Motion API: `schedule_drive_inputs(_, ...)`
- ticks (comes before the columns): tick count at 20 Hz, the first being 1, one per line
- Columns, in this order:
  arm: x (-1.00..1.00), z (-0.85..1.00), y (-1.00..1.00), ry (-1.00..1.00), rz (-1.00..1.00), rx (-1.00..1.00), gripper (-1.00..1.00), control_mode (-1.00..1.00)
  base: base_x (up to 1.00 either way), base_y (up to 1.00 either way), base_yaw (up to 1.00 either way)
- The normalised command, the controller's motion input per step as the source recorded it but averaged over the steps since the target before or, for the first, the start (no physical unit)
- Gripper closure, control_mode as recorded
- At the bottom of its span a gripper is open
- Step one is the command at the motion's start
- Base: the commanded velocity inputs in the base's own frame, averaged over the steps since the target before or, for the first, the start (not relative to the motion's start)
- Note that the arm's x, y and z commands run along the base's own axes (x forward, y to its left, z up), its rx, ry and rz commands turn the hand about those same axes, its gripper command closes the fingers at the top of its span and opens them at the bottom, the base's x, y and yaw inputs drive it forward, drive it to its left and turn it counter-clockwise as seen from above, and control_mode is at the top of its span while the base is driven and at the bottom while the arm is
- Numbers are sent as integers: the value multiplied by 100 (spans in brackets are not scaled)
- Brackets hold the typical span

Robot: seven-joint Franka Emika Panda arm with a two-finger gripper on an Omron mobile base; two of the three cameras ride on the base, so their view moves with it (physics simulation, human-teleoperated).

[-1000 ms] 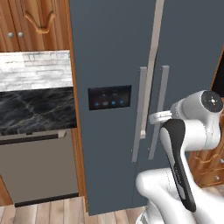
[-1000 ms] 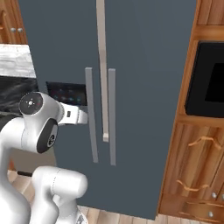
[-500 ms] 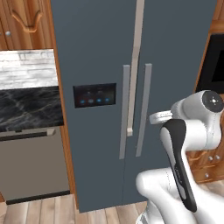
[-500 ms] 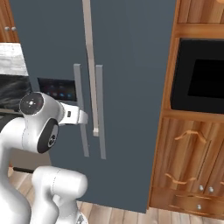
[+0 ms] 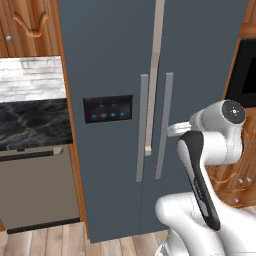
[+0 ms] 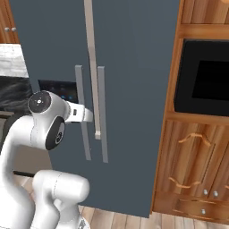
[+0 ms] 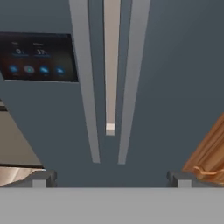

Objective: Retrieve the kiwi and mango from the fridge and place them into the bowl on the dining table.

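Facing the fridge (image 5: 115,65), doors closed; long pale handle (image 5: 151,80) down the middle, two grey bars either side; blue-lit panel (image 5: 108,108) on the left door. Gripper (image 7: 111,178) held near the doors, level with the handle's lower end, fingers (image 7: 41,178) spread wide, pinching nothing. Black oven (image 6: 203,85) in wood cabinets to the right; marble counter (image 5: 30,125) to the left.

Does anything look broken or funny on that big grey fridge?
Nothing stands out. The tall slate-grey fridge has both doors shut, its long pale handle hangs straight, and the small black blue-lit panel is lit. The robot's end effector is open in front of the doors, not touching them.
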Motion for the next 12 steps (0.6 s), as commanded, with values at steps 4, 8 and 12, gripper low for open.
schedule_drive_inputs(4, 85, 0, -3, 0, -4, 0, -100, -100, 0, 0, 0)
schedule_drive_inputs(8, 62, 0, -12, 0, -5, 0, -100, -100, 0, 0, 0)
schedule_drive_inputs(12, 38, 0, -11, -2, -5, 0, -100, -100, 0, 0, 0)
